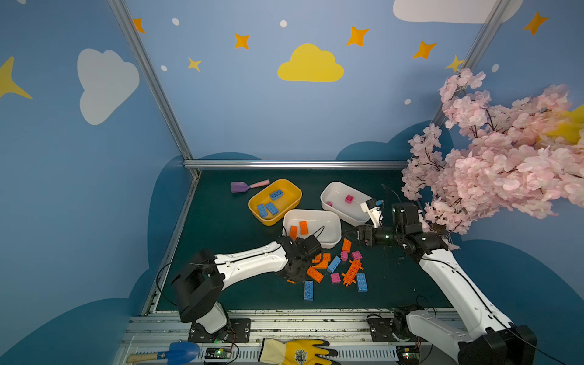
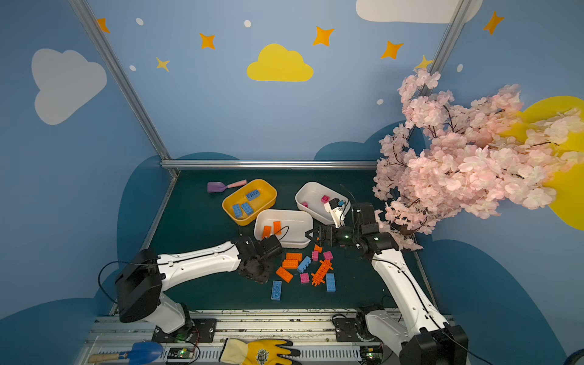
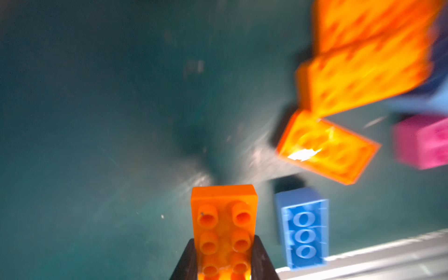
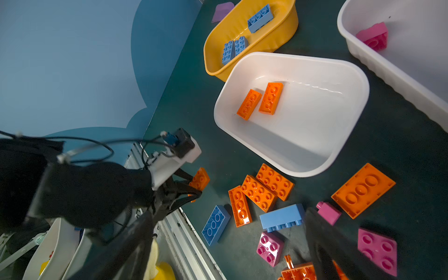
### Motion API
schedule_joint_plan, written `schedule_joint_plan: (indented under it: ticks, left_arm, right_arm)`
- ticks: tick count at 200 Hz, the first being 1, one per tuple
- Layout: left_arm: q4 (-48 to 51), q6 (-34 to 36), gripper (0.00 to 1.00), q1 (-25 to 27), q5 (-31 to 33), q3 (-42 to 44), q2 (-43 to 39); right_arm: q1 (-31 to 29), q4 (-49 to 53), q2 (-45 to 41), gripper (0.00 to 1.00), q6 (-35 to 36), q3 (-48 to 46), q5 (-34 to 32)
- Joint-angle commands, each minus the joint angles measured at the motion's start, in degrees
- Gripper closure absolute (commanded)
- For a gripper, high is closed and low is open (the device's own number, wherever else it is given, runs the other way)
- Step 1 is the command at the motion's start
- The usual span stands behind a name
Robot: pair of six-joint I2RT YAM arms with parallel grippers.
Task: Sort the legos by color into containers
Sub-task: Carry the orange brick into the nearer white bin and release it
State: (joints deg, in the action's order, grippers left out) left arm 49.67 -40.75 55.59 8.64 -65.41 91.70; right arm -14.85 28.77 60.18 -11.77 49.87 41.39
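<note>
Well-lit scene, left wrist view v. blurred w/ glare; top views edge-warped.

A staged robot booth (painted cloud walls [image 1: 221, 104], aluminium frame [image 1: 294, 164], fake blossoms [image 1: 493, 158]).

You are looking at a dark green desk [image 1: 221, 227] that is carrying three tubs toward its back: a yellow tub [image 1: 289, 205], a near white tub [image 1: 325, 227] sitting just beside it, and a far white tub [image 1: 338, 192] to the right. A purple scoop [image 1: 240, 187] is lying behind the yellow tub. In front of the near white tub, loose orange bricks [image 1: 315, 274], blue bricks [image 1: 308, 290], pink bricks [image 1: 335, 277] and a spiky orange piece [image 1: 352, 271] are lying scattered close together.
</note>
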Motion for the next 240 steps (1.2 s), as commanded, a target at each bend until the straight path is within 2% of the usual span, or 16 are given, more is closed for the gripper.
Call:
schedule_joint_plan:
  ticks: [1,49,90,135,150,167,181,212,230,240]
  left_arm:
    - [1.04,7.11,0.77,-4.19,0.33,-5.51,-0.10]
    - [-1.50,17.27,0.77,-11.94,-1.26,-21.69,11.83]
    - [-1.20,24.13,0.76,-14.85,-2.83,-33.09,23.41]
    - [-2.47,34.45,0.76,-15.15,-6.19,-34.54,29.23]
    - [-3.08,38.51,0.75,-15.62,-9.09,-34.14,30.02]
    - [-3.77,40.45,0.74,-16.18,-9.23,-33.80,30.19]
    - [-1.77,41.33,0.68,-16.65,-9.33,-35.13,30.52]
    - [1.53,42.04,0.47,-16.61,-12.38,-36.46,26.63]
    - [3.31,40.47,0.35,-15.89,-13.52,-35.23,22.39]
    - [4.29,37.91,0.32,-15.28,-13.55,-34.00,19.82]
  right_arm:
    - [0.03,-1.32,0.50,0.05,-0.31,0.76,0.38]
    - [0.76,-1.82,1.23,0.05,-0.23,1.54,0.91]
    - [1.65,-1.97,1.56,0.05,0.13,1.65,1.34]
    - [2.28,-2.35,1.78,0.05,0.07,0.67,1.91]
    - [2.30,-2.58,1.79,0.05,-0.09,0.50,1.99]
    - [2.32,-2.43,1.87,0.05,-0.30,0.57,2.13]
    - [2.29,-2.17,1.61,0.05,-0.26,0.82,2.21]
    - [2.33,-1.19,1.13,0.05,0.23,1.37,2.03]
    - [2.43,-1.11,1.16,0.05,0.23,1.46,1.96]
    - [2.37,-1.09,1.11,0.05,0.20,1.55,2.05]
